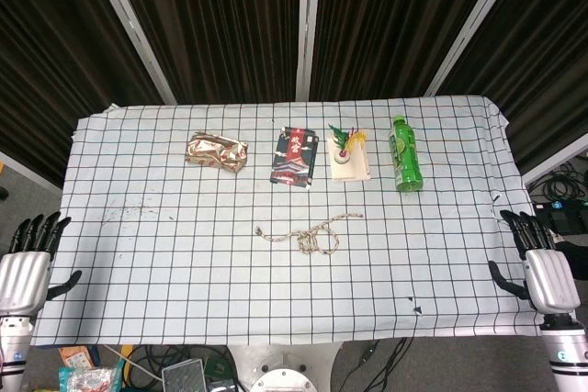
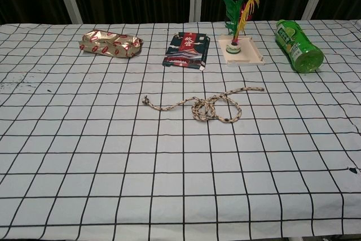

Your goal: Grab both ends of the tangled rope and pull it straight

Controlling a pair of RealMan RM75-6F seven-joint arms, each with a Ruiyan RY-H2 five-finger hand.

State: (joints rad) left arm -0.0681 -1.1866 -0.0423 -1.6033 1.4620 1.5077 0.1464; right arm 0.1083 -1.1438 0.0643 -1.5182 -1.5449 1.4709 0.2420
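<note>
A thin beige speckled rope [image 1: 314, 235] lies tangled in loose loops at the middle of the checked tablecloth; in the chest view the rope [image 2: 210, 105] has one end pointing left and the other up to the right. My left hand [image 1: 26, 263] hangs off the table's left edge with fingers straight and apart, holding nothing. My right hand [image 1: 542, 268] is at the right edge, fingers likewise extended and empty. Both hands are far from the rope. Neither hand appears in the chest view.
Along the far side lie a crumpled gold and red wrapper [image 1: 217, 151], a dark snack packet [image 1: 294, 155], a white tray with a feather shuttlecock [image 1: 349, 155] and a green bottle [image 1: 404, 154] on its side. The checked tablecloth [image 1: 165, 263] covers the table.
</note>
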